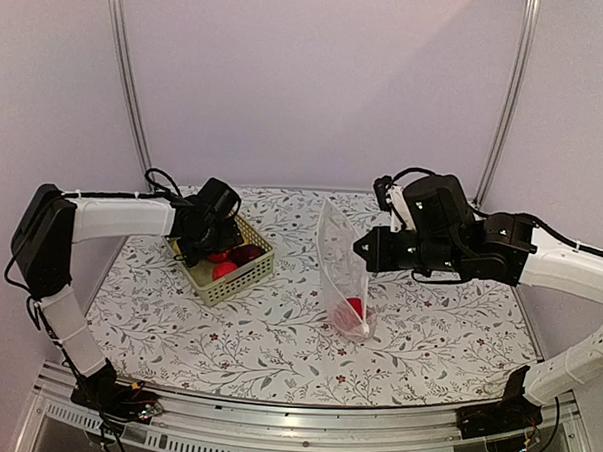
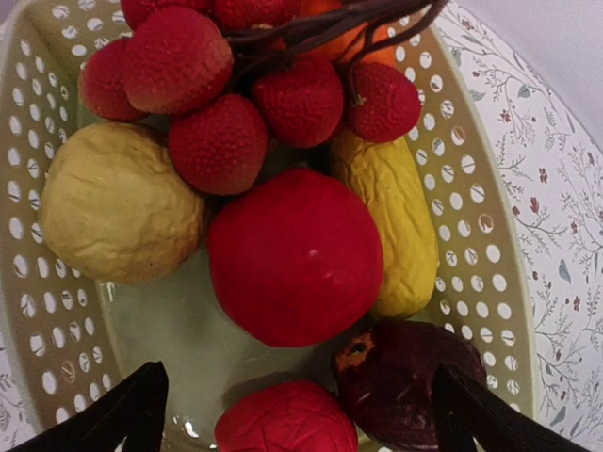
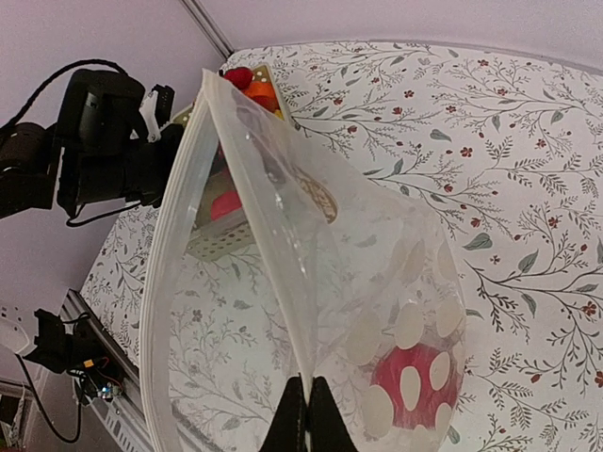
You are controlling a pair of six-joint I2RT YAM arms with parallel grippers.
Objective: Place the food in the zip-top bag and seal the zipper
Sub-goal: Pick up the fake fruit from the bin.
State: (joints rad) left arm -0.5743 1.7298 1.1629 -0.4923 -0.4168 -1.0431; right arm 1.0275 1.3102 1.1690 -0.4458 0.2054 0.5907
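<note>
While one red fruit (image 1: pixel 354 307) already lies in the bottom of the bag (image 1: pixel 338 253), the rest sits in the basket (image 1: pixel 241 278): a big red ball (image 2: pixel 294 256), a maroon one (image 2: pixel 405 381), yellow ones (image 2: pixel 113 202) and a berry cluster (image 2: pixel 217 141).

The bag stands upright, right of the basket and apart from it. The zipper (image 3: pixel 165 282) is on the basket side and looks unsealed.

The right gripper (image 3: pixel 306 407) is beyond the bag from the basket, its fingers pinched thin on one bag wall. The other wall hangs free.

The left gripper (image 2: pixel 301 414) is directly over the basket, fingers spread wide, holding nothing.

Risks, as judged:
- The round, smooth ball could squirt out of a closing grip.
- The neighbouring fruit crowd the fingers, so one may get knocked out of the basket.
- The slack mouth, held at one wall only, may fold shut or let the fruit catch on the zipper.
</note>
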